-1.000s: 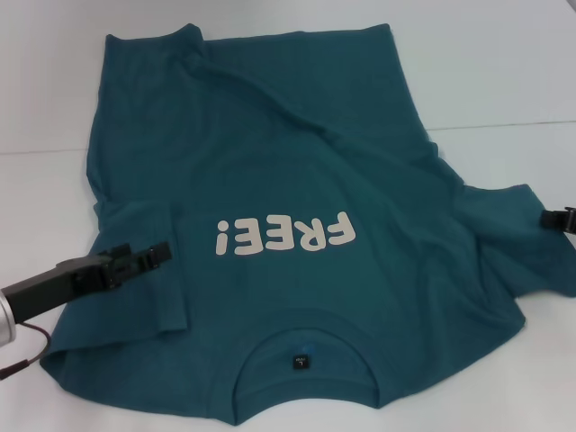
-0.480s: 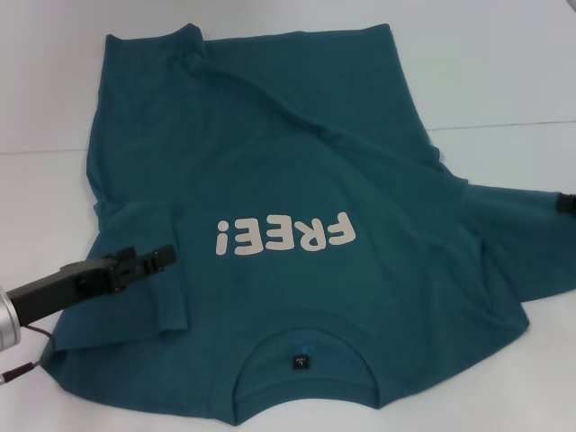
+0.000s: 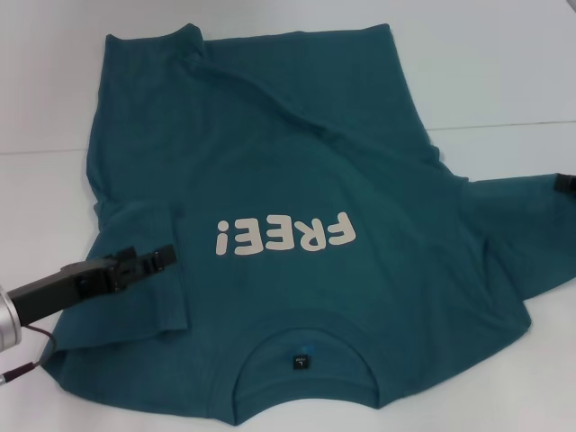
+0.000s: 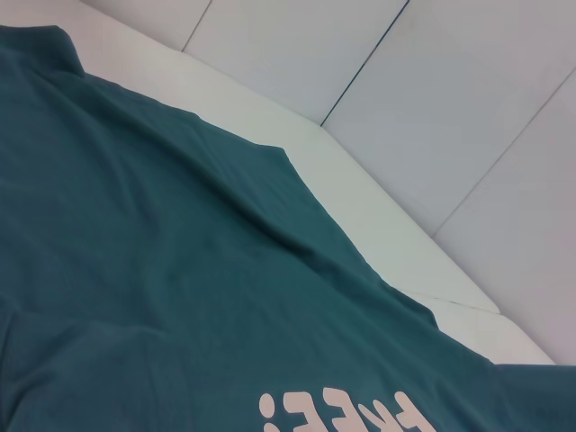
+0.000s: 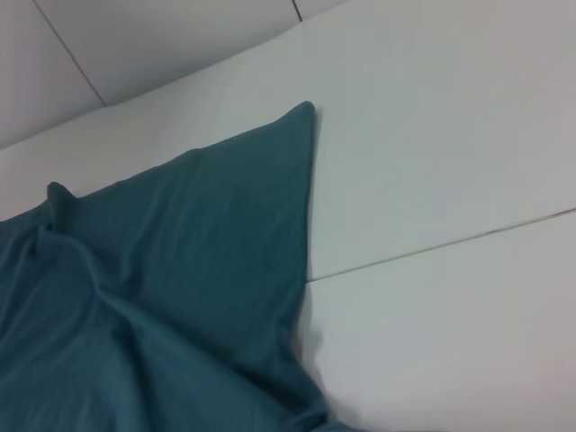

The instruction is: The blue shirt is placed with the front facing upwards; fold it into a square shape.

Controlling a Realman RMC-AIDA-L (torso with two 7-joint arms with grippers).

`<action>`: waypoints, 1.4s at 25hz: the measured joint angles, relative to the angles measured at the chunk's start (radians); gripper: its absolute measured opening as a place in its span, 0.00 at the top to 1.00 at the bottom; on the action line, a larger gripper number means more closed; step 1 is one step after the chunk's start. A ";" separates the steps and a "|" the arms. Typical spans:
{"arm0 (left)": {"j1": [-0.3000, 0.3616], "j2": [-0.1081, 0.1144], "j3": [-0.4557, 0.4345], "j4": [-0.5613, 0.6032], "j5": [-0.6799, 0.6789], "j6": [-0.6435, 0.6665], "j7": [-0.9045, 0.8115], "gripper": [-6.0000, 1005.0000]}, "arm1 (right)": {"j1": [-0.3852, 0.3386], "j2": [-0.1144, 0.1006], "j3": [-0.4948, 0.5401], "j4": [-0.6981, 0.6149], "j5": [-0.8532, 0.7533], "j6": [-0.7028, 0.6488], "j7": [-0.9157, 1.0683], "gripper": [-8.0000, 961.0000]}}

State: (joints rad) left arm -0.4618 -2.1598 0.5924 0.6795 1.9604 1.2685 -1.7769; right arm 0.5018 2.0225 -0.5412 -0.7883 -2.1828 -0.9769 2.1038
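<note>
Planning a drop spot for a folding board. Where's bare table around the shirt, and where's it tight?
Bare table beyond the right sleeve, alongside the hem; another strip outside the left sleeve, past the left gripper. Tight: the blue shirt covers the middle and near edge; right gripper at the right sleeve tip.

White table (image 3: 504, 81), thin seam running 3 to 9 o'clock across top. Blue shirt (image 3: 270, 162) lies directly on it, spread flat, front up, covering centre. Collar at 6 o'clock, hem at 12. One sleeve stretched toward 3 o'clock, other folded in at 8 o'clock.
</note>
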 joint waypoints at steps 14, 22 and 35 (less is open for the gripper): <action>-0.007 0.000 0.000 -0.008 0.000 0.000 -0.003 0.10 | 0.032 -0.016 -0.006 -0.009 0.000 0.012 -0.006 0.93; -0.008 0.000 0.000 -0.008 0.000 0.000 -0.006 0.10 | 0.050 -0.004 -0.016 -0.014 0.000 -0.003 -0.016 0.92; -0.011 0.000 0.000 -0.008 0.000 -0.010 -0.008 0.10 | 0.135 0.036 -0.068 -0.004 0.002 -0.022 -0.018 0.91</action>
State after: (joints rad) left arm -0.4725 -2.1602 0.5921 0.6719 1.9599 1.2581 -1.7854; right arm 0.6363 2.0580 -0.6090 -0.7927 -2.1813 -0.9986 2.0856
